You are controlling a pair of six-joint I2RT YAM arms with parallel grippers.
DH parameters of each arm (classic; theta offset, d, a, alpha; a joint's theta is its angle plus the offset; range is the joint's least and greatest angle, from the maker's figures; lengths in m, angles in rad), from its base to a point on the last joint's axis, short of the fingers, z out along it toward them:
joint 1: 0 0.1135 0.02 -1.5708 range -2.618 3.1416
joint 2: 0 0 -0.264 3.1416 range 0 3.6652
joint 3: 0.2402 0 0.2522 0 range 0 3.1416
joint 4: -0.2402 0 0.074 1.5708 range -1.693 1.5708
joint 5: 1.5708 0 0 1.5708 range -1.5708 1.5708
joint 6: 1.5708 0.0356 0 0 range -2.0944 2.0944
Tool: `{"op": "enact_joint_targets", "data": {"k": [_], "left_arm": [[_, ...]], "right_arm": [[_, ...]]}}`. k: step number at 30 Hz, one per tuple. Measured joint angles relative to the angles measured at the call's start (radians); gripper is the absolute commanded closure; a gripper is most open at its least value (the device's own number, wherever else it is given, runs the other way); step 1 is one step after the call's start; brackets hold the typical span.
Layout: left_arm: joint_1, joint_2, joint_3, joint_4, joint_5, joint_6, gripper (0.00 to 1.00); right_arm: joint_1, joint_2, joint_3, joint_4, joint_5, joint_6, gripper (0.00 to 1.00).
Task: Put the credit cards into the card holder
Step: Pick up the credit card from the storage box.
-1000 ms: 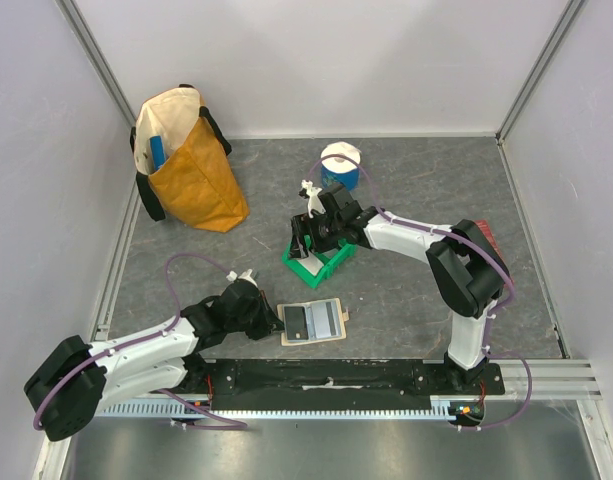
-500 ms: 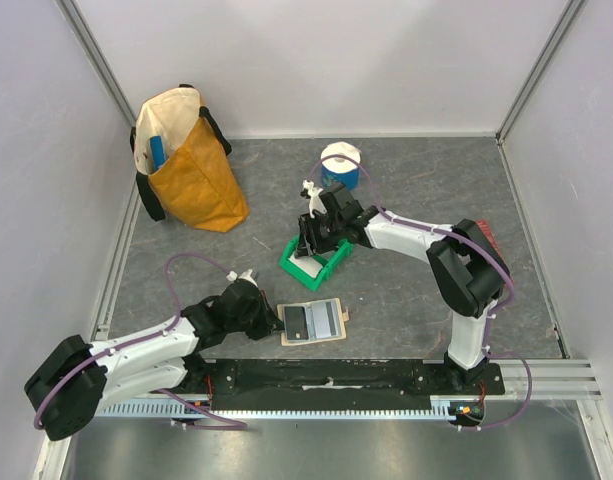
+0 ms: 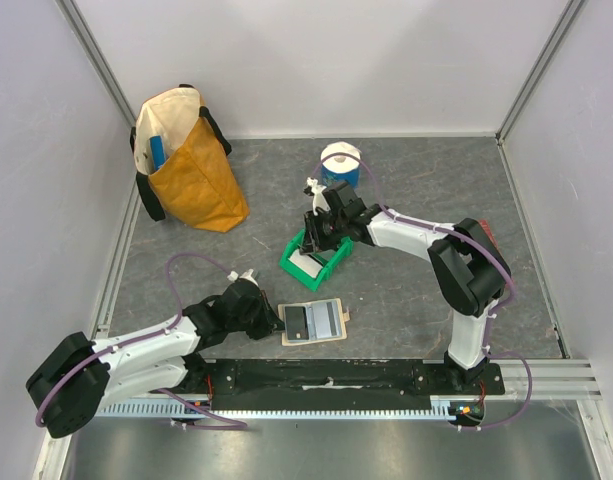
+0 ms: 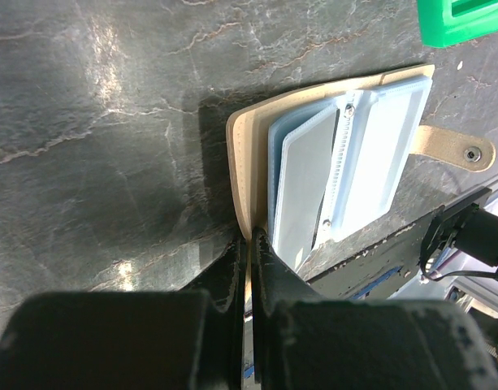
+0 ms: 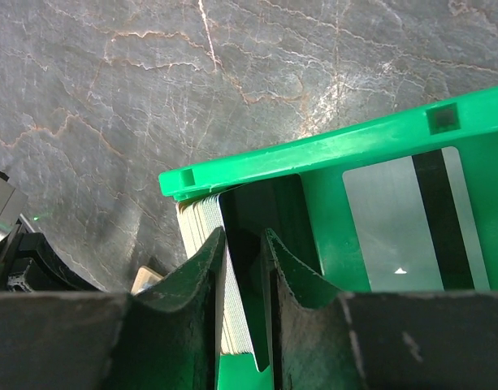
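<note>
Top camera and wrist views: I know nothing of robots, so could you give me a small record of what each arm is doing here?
left gripper: shut, pinching one edge of the card holder
card holder state: lying open on the table, clear pockets facing up
right gripper: down in the green bin, jaws either side of a dark card; firm grip unclear
other cards: pale stack standing on edge beside it; striped card lying flat in the bin
</note>
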Motion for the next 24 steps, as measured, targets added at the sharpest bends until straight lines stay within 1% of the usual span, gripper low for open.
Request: {"op": "enact_joint_targets", "data": {"k": [4, 14, 20, 24], "left_arm": [[0.0, 0.0, 0.0, 0.001, 0.0, 0.0, 0.98], [0.0, 0.007, 0.0, 0.008, 0.001, 0.0, 0.98], [0.0, 0.008, 0.0, 0.011, 0.001, 0.0, 0.98], [0.0, 0.008, 0.0, 0.011, 0.004, 0.0, 0.98]], "right_arm": [[-0.01, 0.0, 0.0, 0.0, 0.0, 0.0, 0.73], [-0.026, 0.0, 0.0, 0.0, 0.013, -0.002, 0.82], [-0.026, 0.0, 0.0, -0.006, 0.051, -0.017, 0.8], [-0.021, 0.002, 0.007, -0.044, 0.096, -0.05, 0.78]]}}
